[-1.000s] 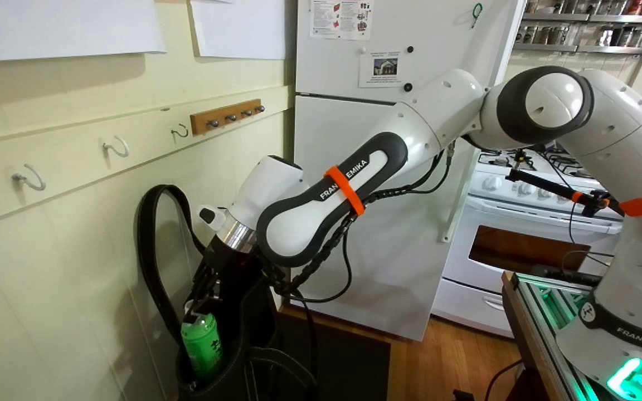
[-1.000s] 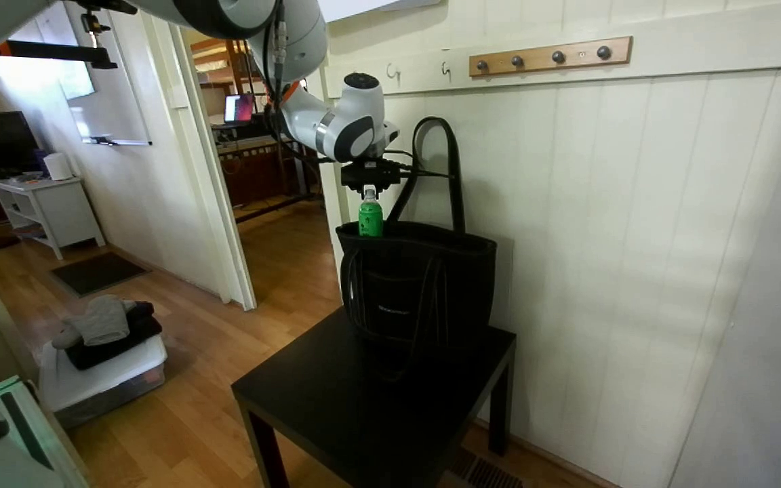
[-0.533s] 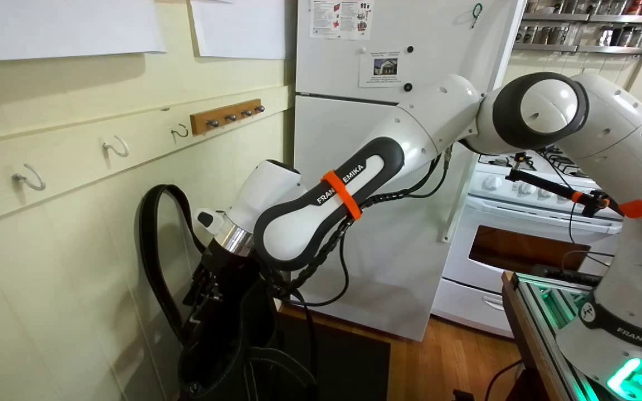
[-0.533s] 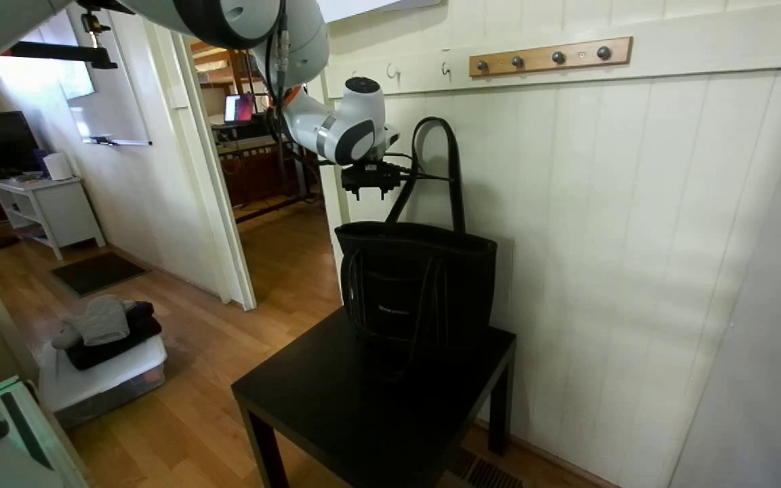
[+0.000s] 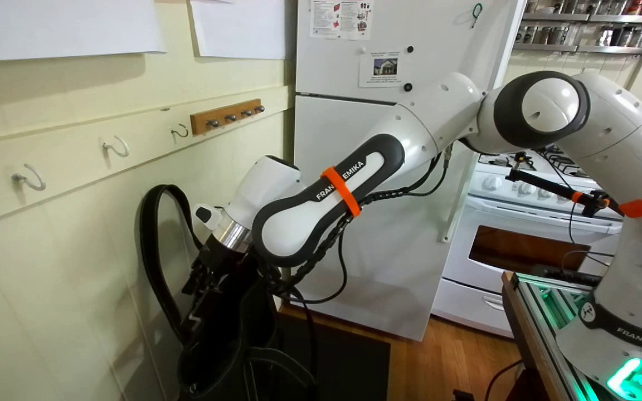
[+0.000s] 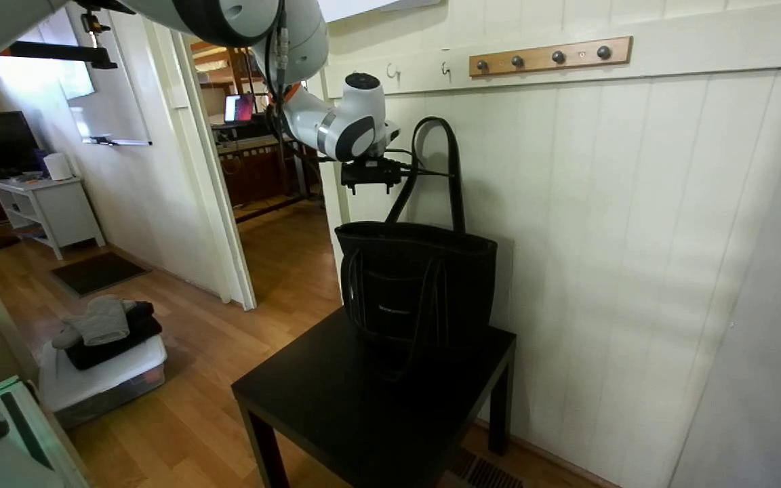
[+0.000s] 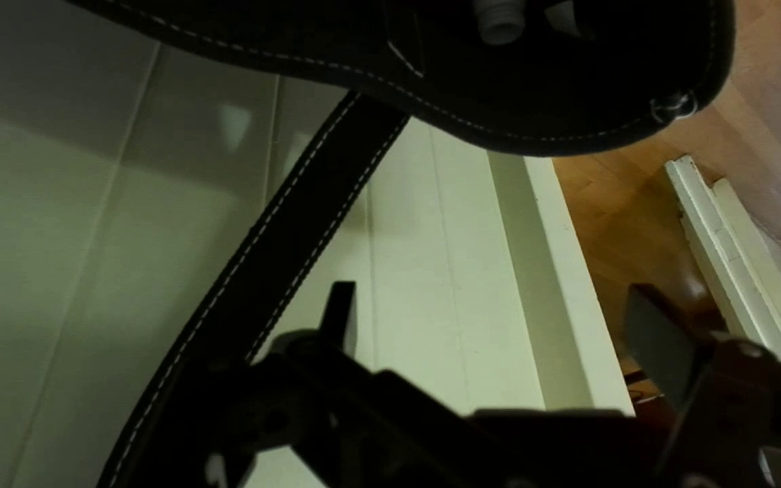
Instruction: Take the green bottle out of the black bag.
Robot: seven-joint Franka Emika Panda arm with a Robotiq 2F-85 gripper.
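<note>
Your gripper is holding nothing! Jaws spread wide, tips pointing down, and in the wrist view the two fingers stand well apart with pale wall between them. Past one of them runs the strap handle, white-stitched, slanting up to the rim; whether it touches that finger, you can't tell. Look below the fingertips in an exterior view: a gap, and then the black bag, mouth upward, with you hanging over one end of it. And there's your bottle, inside the bag! The wrist view catches only its pale top; the body is lost in the dark, so its colour can't be made out. Just beside it, a pale scrap, too little showing to name.

Outward we go: the bag stands upright on a black table, close to the panelled wall, and higher up a wooden strip carries four dark knobs. Your arm stretches from its base across a white fridge, the stove beyond. Off across the wood floor, a lidded box with cloth on top.
</note>
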